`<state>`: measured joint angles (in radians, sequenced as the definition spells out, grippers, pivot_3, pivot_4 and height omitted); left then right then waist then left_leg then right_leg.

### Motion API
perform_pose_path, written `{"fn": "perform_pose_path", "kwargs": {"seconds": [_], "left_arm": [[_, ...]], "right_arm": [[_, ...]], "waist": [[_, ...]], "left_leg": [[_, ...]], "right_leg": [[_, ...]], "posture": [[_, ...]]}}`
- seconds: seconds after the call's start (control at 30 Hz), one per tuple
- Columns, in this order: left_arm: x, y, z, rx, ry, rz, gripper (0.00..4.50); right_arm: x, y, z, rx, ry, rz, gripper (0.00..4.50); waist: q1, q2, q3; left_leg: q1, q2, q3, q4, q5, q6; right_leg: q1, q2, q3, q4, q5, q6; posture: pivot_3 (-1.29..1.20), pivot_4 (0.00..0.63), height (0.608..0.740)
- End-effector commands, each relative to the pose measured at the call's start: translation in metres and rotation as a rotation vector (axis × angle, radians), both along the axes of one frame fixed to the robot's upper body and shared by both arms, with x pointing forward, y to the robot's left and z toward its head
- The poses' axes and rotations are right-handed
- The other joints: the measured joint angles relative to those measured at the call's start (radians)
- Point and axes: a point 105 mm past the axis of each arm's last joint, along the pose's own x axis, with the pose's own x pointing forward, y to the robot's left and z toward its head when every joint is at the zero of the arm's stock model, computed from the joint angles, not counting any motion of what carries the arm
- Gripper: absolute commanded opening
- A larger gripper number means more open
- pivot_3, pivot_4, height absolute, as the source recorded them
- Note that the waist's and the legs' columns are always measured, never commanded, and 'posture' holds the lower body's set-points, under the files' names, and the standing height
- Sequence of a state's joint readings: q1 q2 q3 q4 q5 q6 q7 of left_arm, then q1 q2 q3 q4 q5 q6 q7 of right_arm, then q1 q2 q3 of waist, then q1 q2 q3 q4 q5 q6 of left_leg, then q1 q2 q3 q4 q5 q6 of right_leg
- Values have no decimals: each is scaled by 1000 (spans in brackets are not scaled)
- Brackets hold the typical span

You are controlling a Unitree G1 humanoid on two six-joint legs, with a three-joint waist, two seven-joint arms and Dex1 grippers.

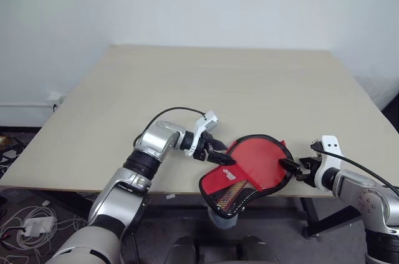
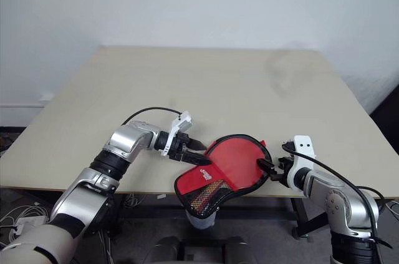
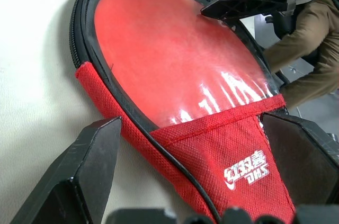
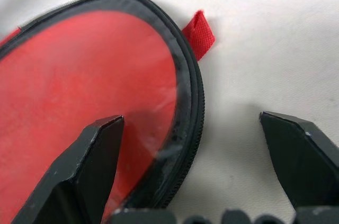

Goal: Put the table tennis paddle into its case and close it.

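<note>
The left gripper [image 1: 215, 152], with its two black fingers spread wide apart, sits at the left side of the soft, paddle-shaped black fabric case with a red panel [image 1: 249, 170]. It holds nothing. In the left wrist view one finger [image 3: 87, 173] rests over the bare table and the other is over the red cloth with the small white logo [image 3: 246, 171].

The right gripper [image 1: 298, 169] is at the other side of the case, at its round end. Its fingers are apart too, and it grips nothing. In the right wrist view one finger [image 4: 87, 173] lies over the red face near the black zipper rim [image 4: 185, 107], and the other is above the table. A little red cloth tab [image 4: 199, 33] sticks out from the rim.

The round red table tennis paddle [image 3: 169, 54] lies inside the case, under a shiny clear cover. The case lies flat at the front edge of the pale wooden table [image 1: 218, 83], and its narrow mesh end [image 1: 227, 198] hangs over the edge.
</note>
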<state>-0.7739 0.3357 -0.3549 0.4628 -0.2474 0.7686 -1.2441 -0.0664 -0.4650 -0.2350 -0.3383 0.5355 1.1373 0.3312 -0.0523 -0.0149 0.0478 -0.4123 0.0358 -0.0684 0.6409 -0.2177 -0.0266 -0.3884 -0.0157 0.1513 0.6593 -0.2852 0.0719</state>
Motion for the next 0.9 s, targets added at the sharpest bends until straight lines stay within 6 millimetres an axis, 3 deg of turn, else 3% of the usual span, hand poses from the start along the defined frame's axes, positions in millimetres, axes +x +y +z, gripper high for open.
{"fn": "perform_pose_path", "kwargs": {"seconds": [0.03,0.33,0.6,0.77,0.9], "left_arm": [[3,-4,11,-33,-40,-7,4500],[5,0,6,-14,-34,37,4500],[0,1,1,-19,-4,46,4500],[-3,4,-1,-22,14,53,4500],[-6,3,-6,-17,19,56,4500]], "right_arm": [[1,15,7,32,-41,57,3246],[27,13,43,83,-210,-1,49],[53,14,81,117,-376,-92,15],[76,15,118,148,-498,-151,15],[95,10,128,145,-521,-208,15]], "waist": [[-1,0,0],[-1,1,0],[-1,3,1],[-1,4,2],[-1,4,2]], "left_leg": [[0,0,0,0,0,0],[0,0,0,0,0,1],[0,0,0,1,1,1],[0,0,0,1,1,1],[0,0,0,1,1,1]], "right_leg": [[0,0,0,0,0,0],[0,0,0,1,0,0],[0,0,0,2,0,0],[0,0,0,2,1,0],[0,0,0,2,1,0]], "posture": [[0,0,740],[0,0,740],[0,0,740],[0,0,740],[0,0,740]]}}
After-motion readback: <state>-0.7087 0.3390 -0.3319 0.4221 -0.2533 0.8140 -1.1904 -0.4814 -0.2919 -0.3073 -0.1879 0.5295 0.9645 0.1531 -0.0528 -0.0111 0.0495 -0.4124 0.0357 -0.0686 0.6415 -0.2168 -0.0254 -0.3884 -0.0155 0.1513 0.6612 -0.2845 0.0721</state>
